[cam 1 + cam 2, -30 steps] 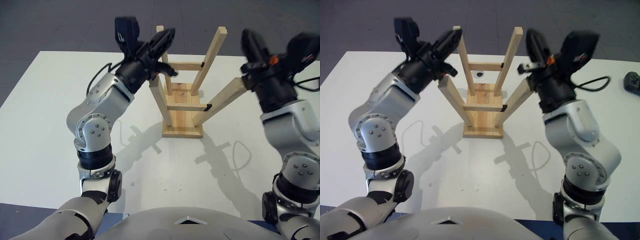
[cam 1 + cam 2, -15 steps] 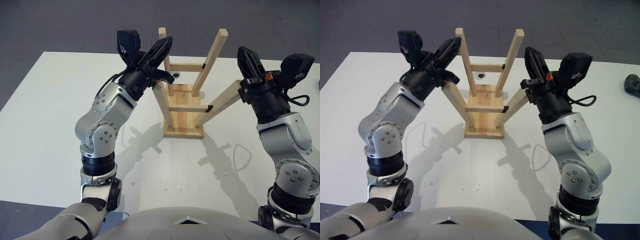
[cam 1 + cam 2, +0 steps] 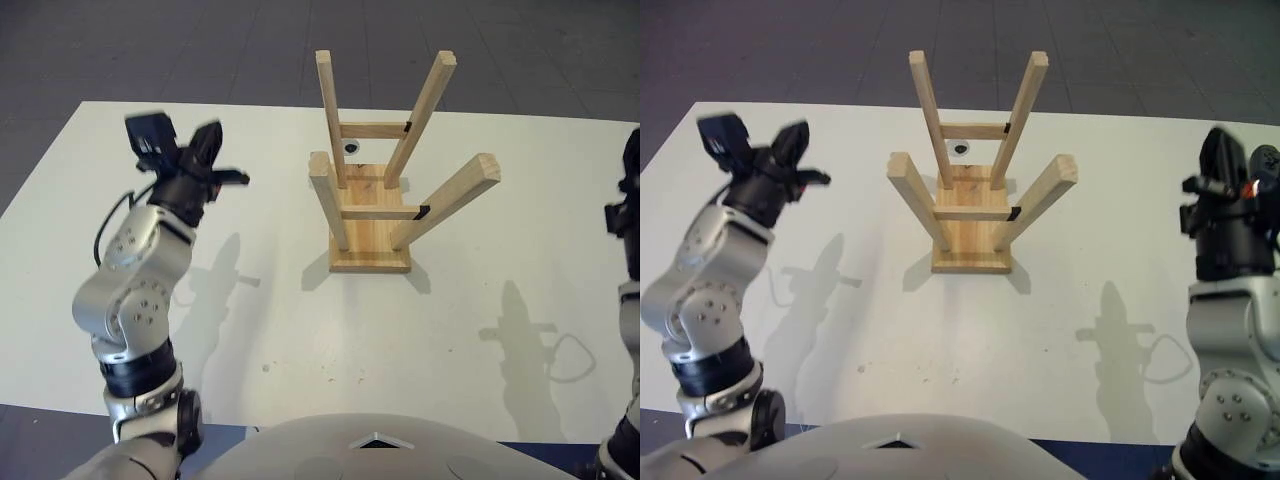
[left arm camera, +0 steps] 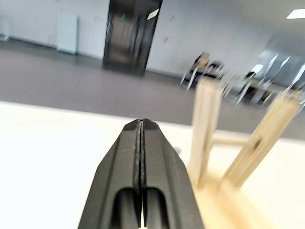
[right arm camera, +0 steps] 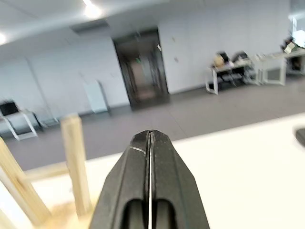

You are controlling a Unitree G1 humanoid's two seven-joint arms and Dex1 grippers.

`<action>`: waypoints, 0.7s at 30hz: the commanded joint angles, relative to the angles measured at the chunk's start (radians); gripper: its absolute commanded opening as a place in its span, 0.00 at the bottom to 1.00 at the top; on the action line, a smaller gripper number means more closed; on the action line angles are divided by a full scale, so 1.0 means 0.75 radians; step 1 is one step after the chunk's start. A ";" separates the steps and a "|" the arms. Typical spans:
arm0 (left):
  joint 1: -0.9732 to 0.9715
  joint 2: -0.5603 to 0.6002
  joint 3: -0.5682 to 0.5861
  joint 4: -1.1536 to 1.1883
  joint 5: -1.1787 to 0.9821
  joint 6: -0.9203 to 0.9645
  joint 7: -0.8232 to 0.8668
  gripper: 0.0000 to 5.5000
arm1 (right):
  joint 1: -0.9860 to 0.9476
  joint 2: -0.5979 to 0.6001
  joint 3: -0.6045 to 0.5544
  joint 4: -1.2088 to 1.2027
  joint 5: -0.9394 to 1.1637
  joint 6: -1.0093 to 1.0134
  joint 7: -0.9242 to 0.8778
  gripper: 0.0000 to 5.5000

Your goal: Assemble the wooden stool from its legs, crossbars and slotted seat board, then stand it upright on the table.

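Moved: both arms have swung outward and moved away from the stool. Half a second ago each pincer was at one of the near legs; now both are well apart from it.
Stool: it sits upside down near the middle of the tabletop, with the seat board flat on the surface. All four legs point up and splay outward.
Crossbars: the near crossbar and the far crossbar each bridge a pair of legs. Both look seated in place.
Left pincer: its fingers are pressed together and hold nothing. It is raised above the tabletop, out to the left of the stool.
Right pincer: its fingers are also pressed together and hold nothing. It is raised at the far right, with the stool's legs off to its side.
Key relation: the stool lies between the two arms, with its legs running upward and away from the board. The left near leg leans toward the left arm, and the right near leg leans toward the right arm.
Nearer arm: the left looks slightly closer, though neither is within touching range.
Judgement: assembly looks done, and turning the stool onto its feet remains. That probably calls for both pincers to spread and come back in to the legs.
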 commanded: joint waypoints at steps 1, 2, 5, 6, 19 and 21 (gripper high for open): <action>0.027 -0.019 -0.106 -0.070 -0.014 0.042 -0.043 0.00 | 0.010 0.035 0.146 0.031 -0.176 -0.042 0.059 0.00; 0.027 -0.025 -0.119 -0.089 -0.020 0.056 -0.036 0.00 | -0.002 0.040 0.163 0.049 -0.209 -0.048 0.061 0.00; 0.042 -0.030 -0.141 -0.128 -0.019 0.078 -0.033 0.00 | -0.017 0.049 0.172 0.075 -0.270 -0.062 0.078 0.00; 0.028 -0.032 -0.156 -0.127 -0.009 0.075 -0.037 0.00 | -0.026 0.052 0.184 0.082 -0.294 -0.060 0.078 0.00; -0.504 0.042 -0.196 -0.082 -0.408 0.420 -0.252 0.00 | -0.372 0.127 0.685 -0.227 -0.190 0.356 -0.052 0.00; -0.456 0.068 -0.209 -0.067 -0.373 0.435 -0.251 0.00 | -0.367 0.116 0.635 -0.231 -0.174 0.374 -0.060 0.00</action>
